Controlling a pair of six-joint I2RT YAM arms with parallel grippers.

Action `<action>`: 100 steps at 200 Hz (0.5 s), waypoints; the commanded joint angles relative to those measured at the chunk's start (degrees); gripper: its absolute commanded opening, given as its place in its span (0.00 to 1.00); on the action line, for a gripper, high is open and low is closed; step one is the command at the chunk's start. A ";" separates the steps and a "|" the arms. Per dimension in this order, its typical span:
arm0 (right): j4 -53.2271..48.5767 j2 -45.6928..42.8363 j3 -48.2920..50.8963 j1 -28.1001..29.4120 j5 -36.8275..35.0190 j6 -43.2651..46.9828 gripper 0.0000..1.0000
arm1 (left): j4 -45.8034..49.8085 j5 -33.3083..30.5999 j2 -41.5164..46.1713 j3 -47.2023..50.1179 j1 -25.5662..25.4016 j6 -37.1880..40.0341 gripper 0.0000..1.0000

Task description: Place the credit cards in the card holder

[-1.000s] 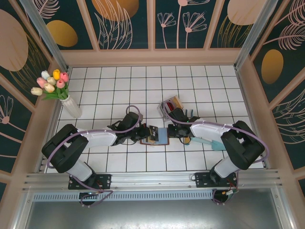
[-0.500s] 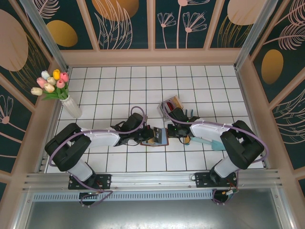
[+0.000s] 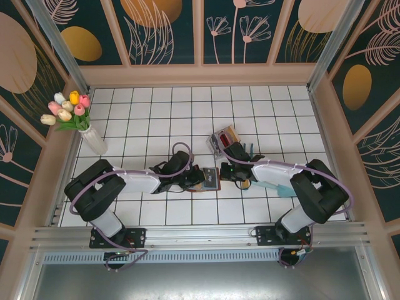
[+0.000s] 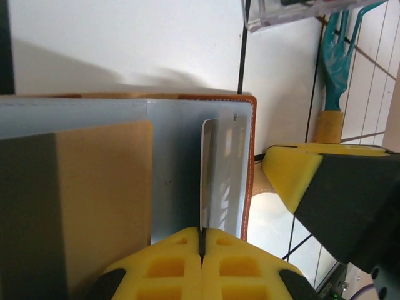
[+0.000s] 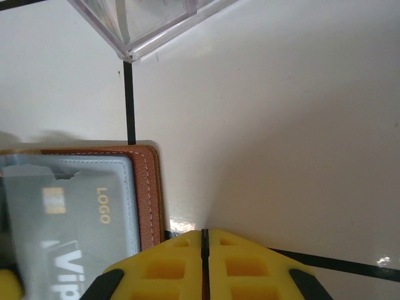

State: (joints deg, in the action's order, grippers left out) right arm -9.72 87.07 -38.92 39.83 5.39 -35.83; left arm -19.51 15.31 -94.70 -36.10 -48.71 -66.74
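Left gripper (image 4: 201, 253): pads pressed together on the near end of a grey credit card (image 4: 224, 175), which is pinched edge-on.
Card axis: in the left wrist view its long side runs straight up the frame from the fingers.
Card holder (image 4: 250, 144): open on the tiled table at the centre of the top view, between the two grippers. Its brown stitched edge is just right of the card.
Key relation: the card's far end sits near the holder's upper right corner, so any further feed probably goes up the frame, along the card's length.
Right gripper (image 5: 203, 253): closed on the holder's brown strap tab, tips just right of the holder's edge, likely bracing it.
Nearer arm: the left.
Clear plastic box (image 5: 144, 25): just beyond the holder.
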 commanded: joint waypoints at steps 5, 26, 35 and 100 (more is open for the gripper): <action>0.05 -0.20 1.83 0.81 6.11 -1.51 0.00 | -3.03 -0.59 -2.68 -0.86 -1.67 -1.76 0.03; -0.09 -0.16 1.83 0.84 6.19 -1.69 0.00 | -2.62 -0.66 -3.00 -1.26 -1.87 -1.83 0.08; -0.32 -0.28 1.70 0.78 5.76 -1.56 0.00 | -1.73 -1.41 -2.39 -1.19 -1.86 -1.36 0.12; -5.40 -4.35 -3.84 -2.72 5.02 3.26 0.26 | 11.89 -7.82 3.81 -4.51 -1.90 4.28 0.37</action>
State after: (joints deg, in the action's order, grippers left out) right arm -11.09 86.21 -38.92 39.05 7.88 -35.66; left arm -14.35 11.20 -94.13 -38.72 -50.28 -65.49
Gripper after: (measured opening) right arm 0.188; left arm 0.326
